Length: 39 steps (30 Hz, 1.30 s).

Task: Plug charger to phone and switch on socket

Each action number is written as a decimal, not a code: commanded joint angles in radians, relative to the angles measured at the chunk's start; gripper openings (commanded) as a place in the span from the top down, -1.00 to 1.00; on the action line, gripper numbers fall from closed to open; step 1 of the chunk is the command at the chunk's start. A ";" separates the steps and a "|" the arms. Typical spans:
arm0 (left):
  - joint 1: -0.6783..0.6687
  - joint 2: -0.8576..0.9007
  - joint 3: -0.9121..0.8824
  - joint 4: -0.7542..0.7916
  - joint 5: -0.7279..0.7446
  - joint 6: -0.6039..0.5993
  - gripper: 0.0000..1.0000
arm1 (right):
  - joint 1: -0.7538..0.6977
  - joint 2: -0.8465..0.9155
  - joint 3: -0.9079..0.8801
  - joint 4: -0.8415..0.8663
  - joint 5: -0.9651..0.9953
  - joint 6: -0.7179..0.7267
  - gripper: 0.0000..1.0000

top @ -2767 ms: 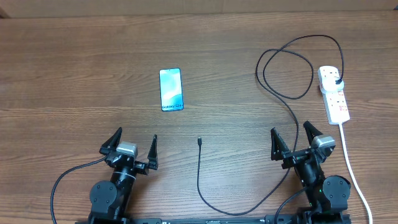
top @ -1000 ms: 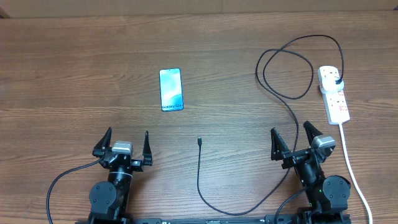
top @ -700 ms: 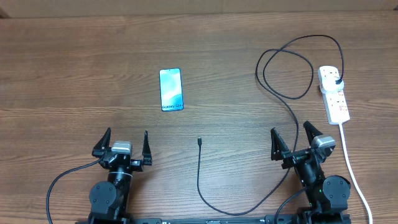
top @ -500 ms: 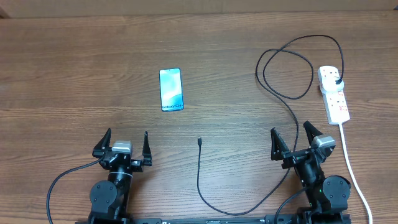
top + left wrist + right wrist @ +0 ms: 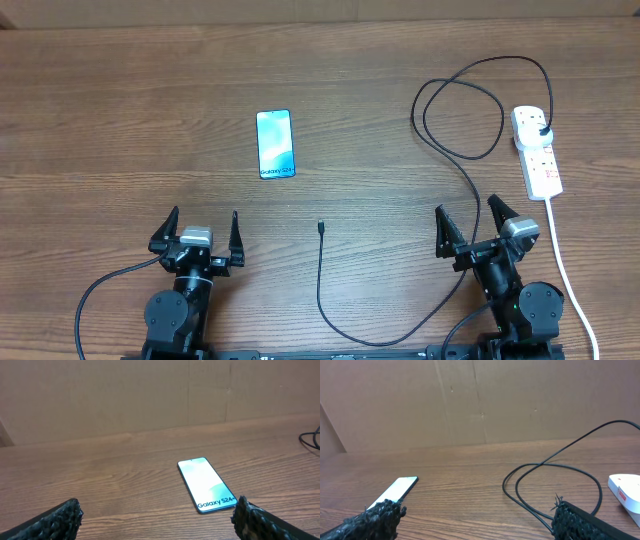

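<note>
1. This is a robotics lab or test bench — the left arm (image 5: 176, 308) and the right arm (image 5: 528, 303) are both mounted at the near edge of one desk (image 5: 120, 110).
2. The wood-grain desk carries a staged set of things, spread well apart: a phone (image 5: 275, 144), and a charger (image 5: 320, 265) plugged into a white socket (image 5: 538, 152) strip.
3. A plain brown board (image 5: 100, 395), cardboard by the look and with a vertical seam, walls off the desk's far edge — a screened work cell, not a room anyone lives in.
</note>
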State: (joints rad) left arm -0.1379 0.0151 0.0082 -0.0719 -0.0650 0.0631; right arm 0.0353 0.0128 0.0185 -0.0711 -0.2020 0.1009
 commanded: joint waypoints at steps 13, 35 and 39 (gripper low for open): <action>-0.006 -0.010 -0.003 0.001 -0.013 0.019 -0.99 | 0.010 -0.010 -0.011 0.005 0.010 -0.001 -1.00; -0.006 -0.011 -0.003 0.172 -0.011 0.018 -0.99 | 0.009 -0.010 -0.011 0.005 0.010 -0.001 -1.00; -0.006 -0.011 0.021 0.301 0.059 -0.018 -0.99 | 0.009 -0.010 -0.011 0.005 0.010 -0.001 -1.00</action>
State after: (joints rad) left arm -0.1379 0.0143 0.0090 0.1959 -0.0559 0.0612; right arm 0.0353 0.0128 0.0185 -0.0708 -0.2016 0.1005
